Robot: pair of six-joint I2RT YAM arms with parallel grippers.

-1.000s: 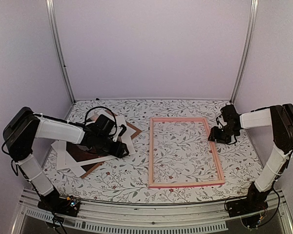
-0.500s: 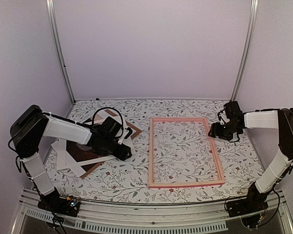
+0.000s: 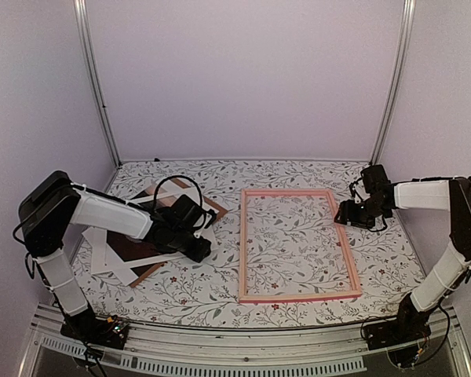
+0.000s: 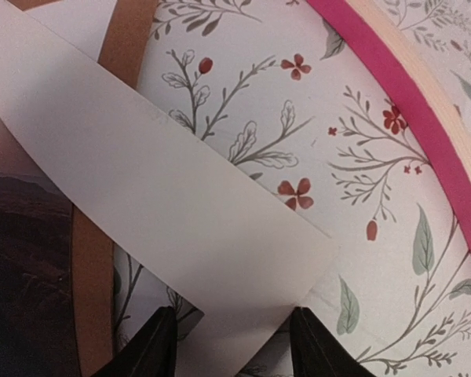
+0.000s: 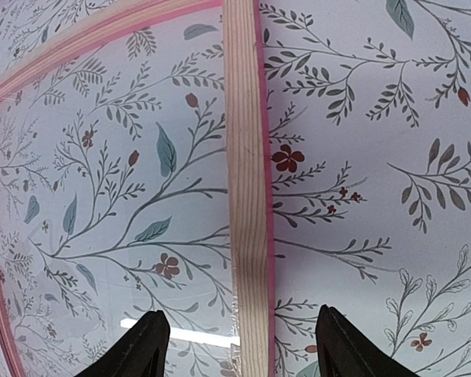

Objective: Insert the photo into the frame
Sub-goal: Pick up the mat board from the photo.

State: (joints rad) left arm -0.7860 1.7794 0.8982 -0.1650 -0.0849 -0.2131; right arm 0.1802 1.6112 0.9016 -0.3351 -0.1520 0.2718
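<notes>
Photo (image 3: 129, 250), a dark brown-maroon print, lies far left in a pile, partly under the white mat board (image 4: 165, 228) and with the brown backing board (image 3: 213, 206). Left gripper (image 4: 231, 349) straddles the mat's corner; can't tell if it grips. Pink frame (image 3: 298, 297) lies flat mid-table (image 3: 196, 290). Right gripper (image 5: 243, 349) stands wide over its right rail, with a gap either side.

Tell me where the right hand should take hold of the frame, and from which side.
The frame lies flat with thin rails, so grip its right long rail from straight above, straddling its width; the right hand hovers open over it.
</notes>
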